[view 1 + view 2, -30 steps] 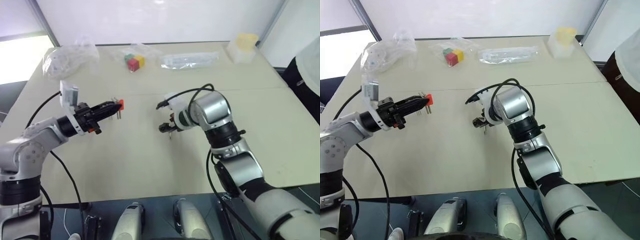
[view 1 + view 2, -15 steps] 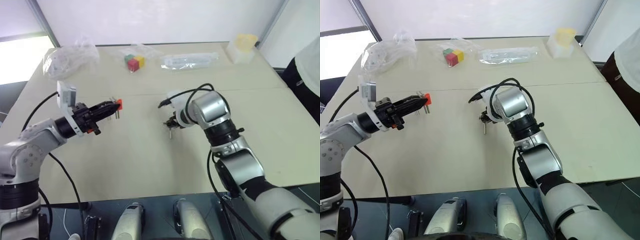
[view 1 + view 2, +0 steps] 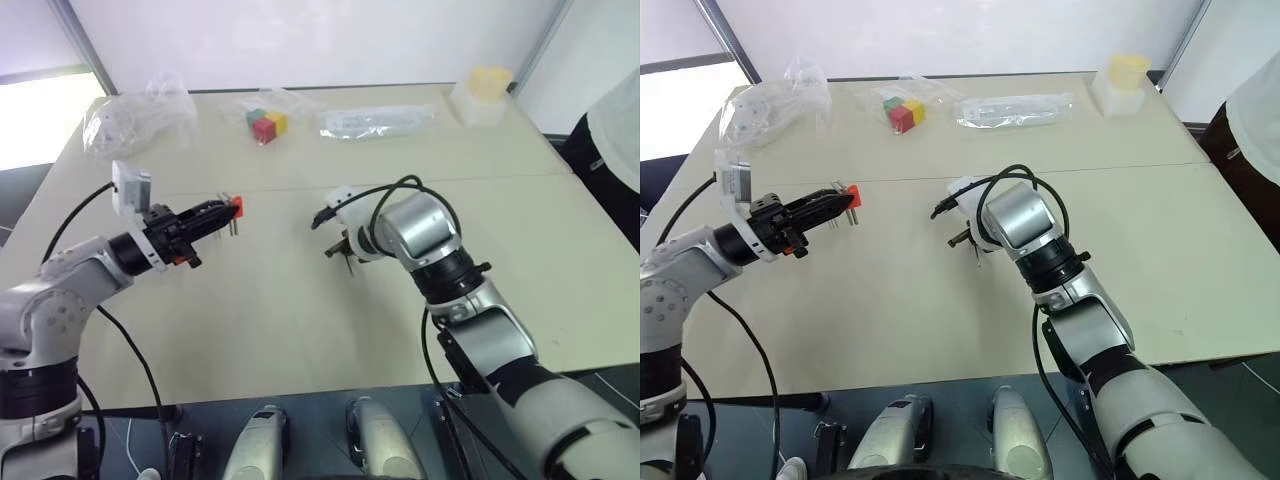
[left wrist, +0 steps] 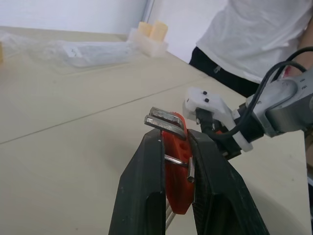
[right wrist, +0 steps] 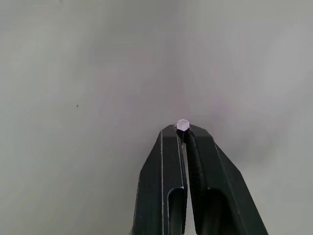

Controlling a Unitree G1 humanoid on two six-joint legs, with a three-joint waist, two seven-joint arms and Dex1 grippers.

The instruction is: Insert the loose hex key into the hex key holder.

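Note:
The hex key holder (image 3: 237, 207), a small orange-red block with thin metal keys sticking out, is held above the table at the left. My left gripper (image 3: 222, 212) is shut on it, and in the left wrist view its two black fingers (image 4: 146, 166) pinch the holder (image 4: 176, 169) from both sides. Near the table's middle my right gripper (image 3: 341, 250) points down and to the left. It is shut on the loose hex key (image 5: 182, 125), whose hexagonal end peeks out between the fingertips just over the tabletop (image 5: 98, 73).
At the back of the table lie red, yellow and green cubes in clear plastic (image 3: 265, 124), a crumpled clear bag (image 3: 135, 115), a long clear packet (image 3: 378, 121) and a pale yellow container (image 3: 484, 92). A person in a white shirt (image 3: 615, 140) stands at the right edge.
My right gripper has gone from open to shut around the loose hex key and its wrist has turned a little. The left gripper and holder have stayed put.

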